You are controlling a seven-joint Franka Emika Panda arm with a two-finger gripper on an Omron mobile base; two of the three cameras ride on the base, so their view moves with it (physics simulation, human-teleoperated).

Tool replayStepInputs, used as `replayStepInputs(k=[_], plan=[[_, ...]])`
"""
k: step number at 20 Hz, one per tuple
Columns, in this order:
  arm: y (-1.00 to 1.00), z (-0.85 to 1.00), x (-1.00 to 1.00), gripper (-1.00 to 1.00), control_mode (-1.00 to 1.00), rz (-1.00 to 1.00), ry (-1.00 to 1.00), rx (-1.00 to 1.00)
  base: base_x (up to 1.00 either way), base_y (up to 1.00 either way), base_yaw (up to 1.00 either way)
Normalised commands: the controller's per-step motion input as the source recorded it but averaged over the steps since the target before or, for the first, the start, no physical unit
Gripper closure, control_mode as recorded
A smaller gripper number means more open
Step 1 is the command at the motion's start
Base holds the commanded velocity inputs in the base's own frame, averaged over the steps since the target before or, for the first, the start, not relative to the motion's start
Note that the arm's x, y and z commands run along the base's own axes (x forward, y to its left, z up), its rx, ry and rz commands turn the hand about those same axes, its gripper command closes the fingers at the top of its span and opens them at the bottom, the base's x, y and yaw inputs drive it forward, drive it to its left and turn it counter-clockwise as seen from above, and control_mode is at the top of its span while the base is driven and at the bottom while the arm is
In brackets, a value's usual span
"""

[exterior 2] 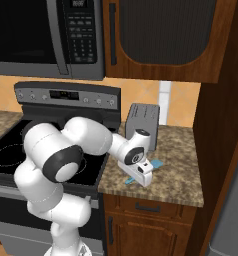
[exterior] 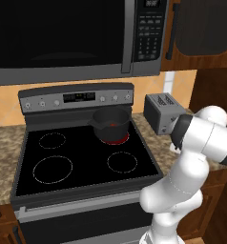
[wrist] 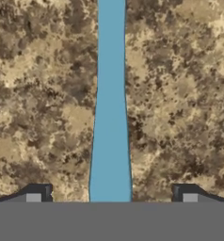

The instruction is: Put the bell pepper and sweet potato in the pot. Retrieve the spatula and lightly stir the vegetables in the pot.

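Now: one spatula on counter, one pincer spread astride it, not touching.

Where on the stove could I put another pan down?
Three burners are bare: the two left rings, back and front, and the front right ring. The back right burner is taken by the pot. The counter right of the stove is crowded by the toaster, spatula and gripper.
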Motion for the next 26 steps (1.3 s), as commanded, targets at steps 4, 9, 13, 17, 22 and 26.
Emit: replayStepInputs(k=[4, 9, 13, 17, 22, 26], plan=[[0.09, -0.23, 0.0, -1.0, -1.0, 0.0, 0.0, 0.0, 0.0, 0.0, 0.0], [0.03, -0.09, 0.0, 1.0, -1.0, 0.0, 0.0, 0.0, 0.0, 0.0, 0.0], [0.0, 0.0, 0.0, 1.0, -1.0, 0.0, 0.0, 0.0, 0.0, 0.0, 0.0], [0.0, 0.0, 0.0, 1.0, -1.0, 0.0, 0.0, 0.0, 0.0, 0.0, 0.0], [0.0, 0.0, 0.0, 1.0, -1.0, 0.0, 0.0, 0.0, 0.0, 0.0, 0.0], [0.0, 0.12, -0.11, 1.0, -1.0, 0.0, -0.14, 0.03, 0.0, 0.0, 0.0]])
